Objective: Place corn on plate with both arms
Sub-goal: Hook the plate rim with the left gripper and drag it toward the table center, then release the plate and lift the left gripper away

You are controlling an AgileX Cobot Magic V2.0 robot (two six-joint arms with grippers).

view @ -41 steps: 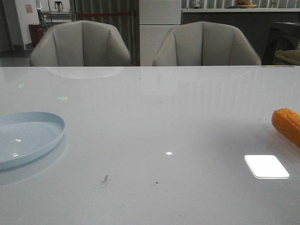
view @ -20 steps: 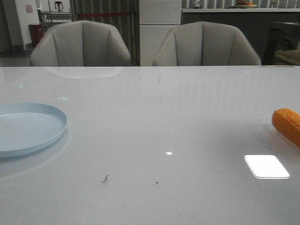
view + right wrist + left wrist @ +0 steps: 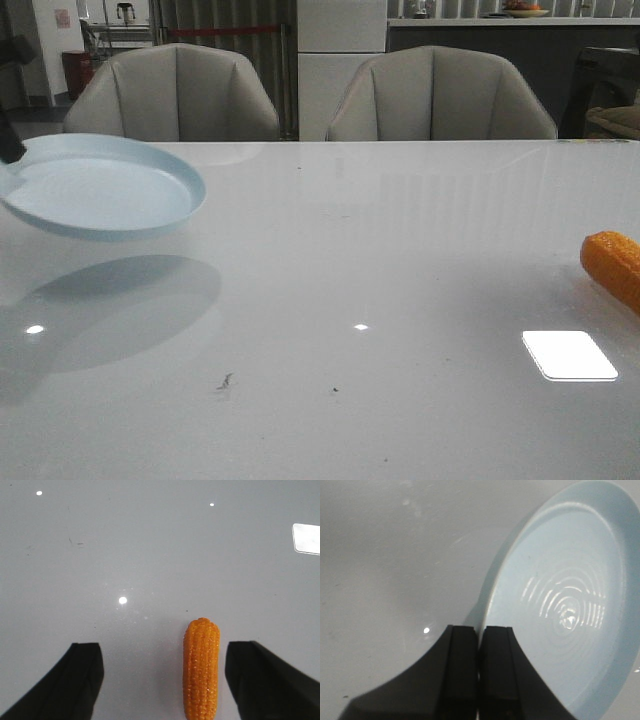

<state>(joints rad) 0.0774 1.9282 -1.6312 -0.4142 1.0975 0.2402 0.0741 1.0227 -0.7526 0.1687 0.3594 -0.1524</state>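
The pale blue plate (image 3: 100,190) hangs tilted above the table at the left, casting a shadow below it. In the left wrist view my left gripper (image 3: 480,630) is shut on the rim of the plate (image 3: 560,605); in the front view only a dark bit of this left gripper (image 3: 8,148) shows at the frame edge. The orange corn (image 3: 612,262) lies on the table at the far right. My right gripper (image 3: 164,647) hovers open over the corn (image 3: 201,670), which lies lengthwise between the fingers, closer to one of them and touching neither.
Two grey chairs (image 3: 175,95) (image 3: 440,95) stand behind the table's far edge. A bright rectangular light reflection (image 3: 568,354) lies on the glossy white table (image 3: 380,260) near the corn. Small dark specks (image 3: 225,381) mark the surface at the front.
The plate has risen off the table at the left and moved up and to the right, held by my left gripper. The corn has not moved.
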